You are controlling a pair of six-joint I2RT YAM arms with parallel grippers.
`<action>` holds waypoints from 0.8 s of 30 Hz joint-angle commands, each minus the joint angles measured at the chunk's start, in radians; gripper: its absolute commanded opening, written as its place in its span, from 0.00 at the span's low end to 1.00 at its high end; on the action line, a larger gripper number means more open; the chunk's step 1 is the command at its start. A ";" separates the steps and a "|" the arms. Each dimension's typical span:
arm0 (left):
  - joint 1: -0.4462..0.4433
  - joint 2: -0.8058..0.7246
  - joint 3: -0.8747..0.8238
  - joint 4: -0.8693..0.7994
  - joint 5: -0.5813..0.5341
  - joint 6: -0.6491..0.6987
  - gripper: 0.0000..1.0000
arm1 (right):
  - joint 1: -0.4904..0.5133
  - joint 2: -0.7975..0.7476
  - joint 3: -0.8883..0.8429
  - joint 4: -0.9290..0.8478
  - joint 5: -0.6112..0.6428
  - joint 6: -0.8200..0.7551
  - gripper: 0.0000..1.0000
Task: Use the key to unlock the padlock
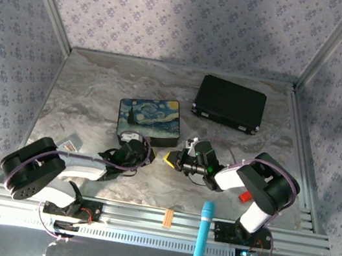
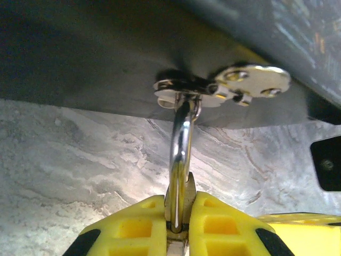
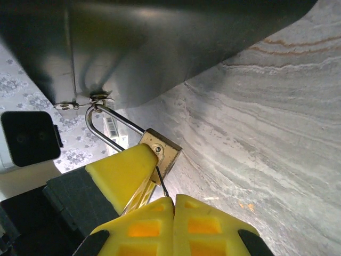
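Observation:
The padlock (image 3: pixel 166 151), a small brass body with a silvery shackle (image 2: pixel 181 141), hangs from a metal hasp (image 2: pixel 226 86) on the starry-night tin (image 1: pixel 149 118). My left gripper (image 2: pixel 180 223) is shut on the padlock's body, its yellow fingers (image 2: pixel 133 226) pressed against both sides. That same left finger (image 3: pixel 120 170) covers part of the body in the right wrist view. My right gripper (image 3: pixel 173 205) is shut on the key (image 3: pixel 162 184). Just the thin dark blade shows, running from the fingertips up towards the lock. The key's head is hidden between the fingers.
A black case (image 1: pixel 229 103) lies at the back right of the marble table (image 1: pixel 97 99). A small red block (image 1: pixel 245 196) sits by the right arm. A blue pen-like tool (image 1: pixel 203 235) and an orange tab (image 1: pixel 168 217) rest on the front rail. Patterned walls enclose three sides.

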 commanded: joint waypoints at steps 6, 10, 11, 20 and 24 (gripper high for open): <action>0.006 -0.076 -0.039 0.042 -0.058 -0.157 0.02 | 0.003 0.032 -0.017 0.086 -0.035 0.040 0.00; 0.011 -0.118 -0.039 0.001 -0.057 -0.197 0.02 | 0.000 0.082 -0.005 0.151 -0.075 0.063 0.00; 0.015 -0.124 -0.036 -0.014 -0.053 -0.202 0.02 | 0.003 0.091 0.001 0.163 -0.087 0.068 0.00; 0.040 -0.079 -0.068 0.080 0.004 -0.284 0.02 | 0.009 0.122 0.024 0.172 -0.115 0.065 0.00; 0.041 -0.068 -0.075 0.123 0.021 -0.309 0.02 | 0.010 0.162 0.033 0.234 -0.120 0.096 0.00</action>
